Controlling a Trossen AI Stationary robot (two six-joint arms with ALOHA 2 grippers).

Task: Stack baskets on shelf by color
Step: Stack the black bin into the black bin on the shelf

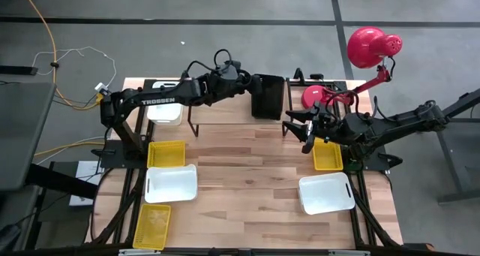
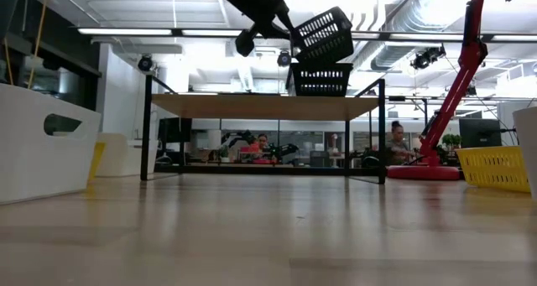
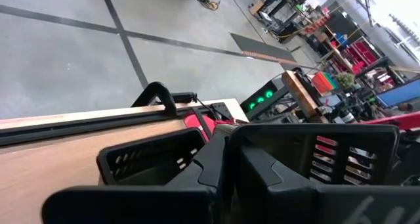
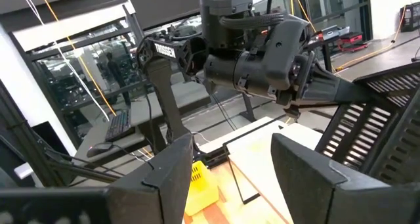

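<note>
The shelf [image 2: 252, 106] stands at the table's far side, its wood plank top [image 1: 225, 113] on thin black legs. One black mesh basket [image 2: 322, 79] rests with its bottom on the plank's right end. Right above it a second black basket [image 2: 325, 33] hangs tilted, with my left gripper [image 1: 255, 91] shut on it. My left arm reaches over the shelf from the table's left. My right gripper [image 4: 236, 184] waits open, right of the shelf [image 1: 300, 132], with nothing between its fingers. My left gripper pinches the upper black basket's end wall [image 4: 331, 89] between its two fingers. The fingers come from the table's left, almost level and slanting a little down. The basket is tilted, lifted off the plank, just over the lower basket; whether the two touch I cannot tell.
White baskets [image 1: 170, 183] [image 1: 326, 193] and yellow baskets [image 1: 166, 154] [image 1: 152, 226] [image 1: 328, 155] lie on the table's near half. Another white basket [image 1: 165, 109] lies under my left arm. A red lamp [image 1: 367, 46] stands at the far right.
</note>
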